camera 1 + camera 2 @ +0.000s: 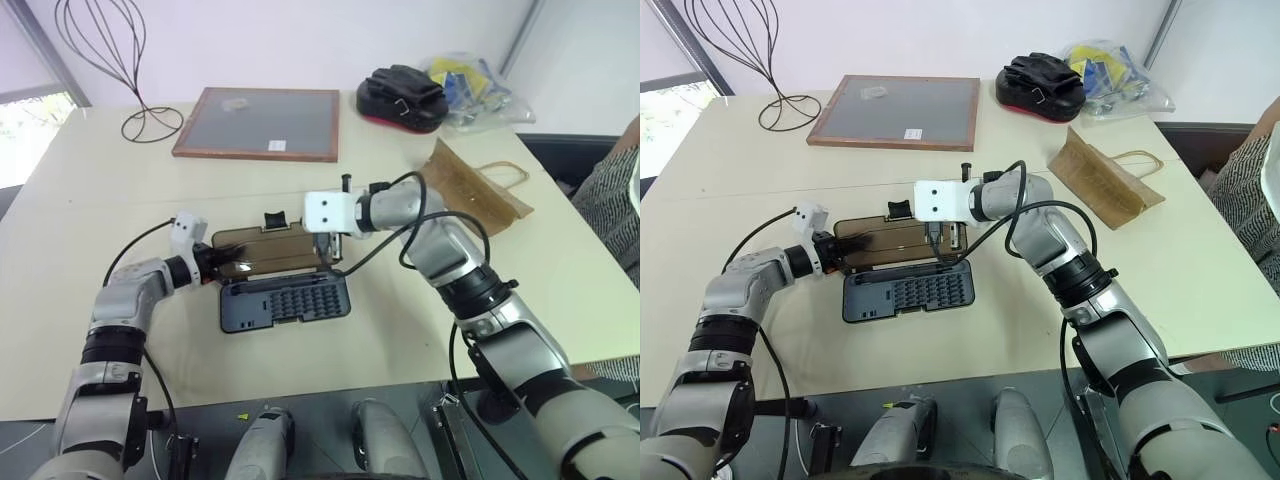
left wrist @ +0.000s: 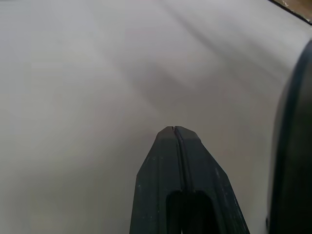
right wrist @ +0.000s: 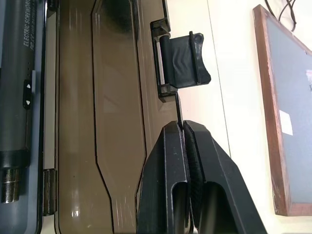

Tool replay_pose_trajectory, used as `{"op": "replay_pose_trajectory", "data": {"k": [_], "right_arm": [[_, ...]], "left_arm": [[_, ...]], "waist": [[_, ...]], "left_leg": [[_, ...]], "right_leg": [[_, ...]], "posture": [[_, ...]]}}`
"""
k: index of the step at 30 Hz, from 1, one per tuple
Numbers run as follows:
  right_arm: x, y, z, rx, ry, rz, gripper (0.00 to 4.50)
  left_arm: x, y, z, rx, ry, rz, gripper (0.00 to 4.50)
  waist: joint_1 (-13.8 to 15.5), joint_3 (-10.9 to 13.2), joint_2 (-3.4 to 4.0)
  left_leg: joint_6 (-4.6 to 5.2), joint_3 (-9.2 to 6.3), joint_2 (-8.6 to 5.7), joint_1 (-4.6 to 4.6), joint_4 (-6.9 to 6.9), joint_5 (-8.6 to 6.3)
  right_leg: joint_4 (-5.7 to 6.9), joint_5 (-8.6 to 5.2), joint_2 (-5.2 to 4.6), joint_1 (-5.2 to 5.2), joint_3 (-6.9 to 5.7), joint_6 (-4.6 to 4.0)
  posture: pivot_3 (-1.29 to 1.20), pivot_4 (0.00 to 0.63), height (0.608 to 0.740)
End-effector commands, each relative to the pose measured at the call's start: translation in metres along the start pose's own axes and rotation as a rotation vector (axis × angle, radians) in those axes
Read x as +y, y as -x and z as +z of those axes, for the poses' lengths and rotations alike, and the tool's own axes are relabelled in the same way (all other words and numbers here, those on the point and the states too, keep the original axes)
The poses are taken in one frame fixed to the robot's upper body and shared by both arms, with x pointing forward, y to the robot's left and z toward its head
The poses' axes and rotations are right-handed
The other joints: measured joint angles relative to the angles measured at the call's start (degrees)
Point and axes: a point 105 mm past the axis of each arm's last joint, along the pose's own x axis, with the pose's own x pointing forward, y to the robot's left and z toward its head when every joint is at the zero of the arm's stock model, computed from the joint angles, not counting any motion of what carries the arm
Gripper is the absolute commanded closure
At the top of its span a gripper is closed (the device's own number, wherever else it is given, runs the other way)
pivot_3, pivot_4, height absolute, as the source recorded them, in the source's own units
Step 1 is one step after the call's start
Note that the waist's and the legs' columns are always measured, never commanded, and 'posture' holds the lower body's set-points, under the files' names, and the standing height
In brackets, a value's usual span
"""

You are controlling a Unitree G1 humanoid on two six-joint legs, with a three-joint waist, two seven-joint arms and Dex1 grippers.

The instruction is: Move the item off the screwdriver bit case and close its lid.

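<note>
Left fingers pressed together, empty, beside lid; right fingers closed, empty, above lid near latch

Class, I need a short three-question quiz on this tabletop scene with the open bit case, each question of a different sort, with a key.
1. True or false: the brown paper bag lies on the screwdriver bit case.
2. The lid is: A) folded shut, B) lying open flat, C) detached on the board.
3. Fill in: both the left gripper and the right gripper have their jaws ____.

Key: 1 false, the bag rests on the table to the case's right. 2 B. 3 shut.
</note>
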Motion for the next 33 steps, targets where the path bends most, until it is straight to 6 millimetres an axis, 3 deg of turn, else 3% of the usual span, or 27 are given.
{"op": "replay_pose_trajectory", "data": {"k": [1,5,10,14,17,21,24,28,33], "right_arm": [[-0.013,0.005,0.013,-0.034,0.029,-0.04,3.63],[-0.013,0.006,0.009,-0.023,0.011,-0.038,1.66],[-0.017,0.014,0.01,-0.037,-0.04,-0.041,1.66],[-0.026,0.034,0.02,-0.116,-0.196,-0.035,1.66],[-0.024,0.062,0.024,-0.184,-0.299,-0.004,1.66],[-0.016,0.097,0.007,-0.168,-0.432,-0.034,1.66],[-0.013,0.113,-0.008,-0.13,-0.511,-0.09,1.66],[-0.009,0.123,-0.02,-0.091,-0.564,-0.149,1.66],[0.001,0.121,-0.025,-0.071,-0.605,-0.166,1.66]], "left_arm": [[0.0,0.004,0.017,-0.052,-0.039,0.005,4.5],[0.001,0.004,0.018,-0.054,-0.043,0.01,4.5],[0.0,0.002,0.021,-0.055,-0.054,0.005,4.5],[-0.003,0.003,0.023,-0.056,-0.065,-0.006,4.5],[-0.005,0.005,0.022,-0.047,-0.075,-0.02,4.5],[-0.01,0.011,0.019,-0.032,-0.079,-0.046,4.5],[-0.017,0.015,0.017,-0.015,-0.085,-0.084,4.5],[-0.031,0.025,0.015,0.02,-0.104,-0.146,4.5],[-0.042,0.037,0.012,0.061,-0.116,-0.191,4.5]], "waist": [[0.0,0.0,0.0],[0.01,0.0,0.0],[0.01,0.0,0.0],[0.04,0.0,0.0],[0.09,0.01,0.0],[0.35,0.0,-0.01],[0.35,0.0,-0.01],[0.02,0.02,-0.02],[0.17,0.02,-0.03]], "left_leg": [[0.0,0.0,0.0,0.0,0.0,0.0],[0.0,0.0,0.0,0.0,0.0,0.0],[0.0,0.0,0.0,0.0,0.0,0.0],[0.0,-0.02,0.0,0.0,0.01,0.0],[0.0,-0.04,0.01,-0.01,0.01,0.0],[0.02,-0.08,0.0,-0.02,0.02,-0.01],[0.03,-0.03,-0.01,-0.02,0.03,-0.02],[0.03,0.03,0.01,-0.01,0.02,-0.02],[0.03,0.03,0.07,-0.01,0.02,-0.02]], "right_leg": [[0.0,0.0,0.0,0.0,0.0,0.0],[0.0,0.0,0.0,0.0,0.0,0.0],[0.0,0.0,0.0,0.0,0.0,0.0],[0.0,0.0,-0.01,0.0,0.0,0.0],[0.0,0.0,-0.03,0.0,0.0,0.0],[-0.05,0.0,-0.08,0.06,-0.03,0.0],[-0.06,0.01,-0.14,0.08,-0.03,0.01],[-0.05,0.0,-0.2,0.06,-0.03,0.01],[-0.06,0.0,-0.24,0.06,-0.04,0.02]], "posture": [[0.0,0.15,0.734],[0.0,0.15,0.734],[0.0,0.15,0.734],[0.0,0.15,0.734],[0.0,0.15,0.734],[0.0,0.15,0.734],[0.0,0.15,0.734],[0.0,0.15,0.734],[0.0,0.15,0.734]]}}
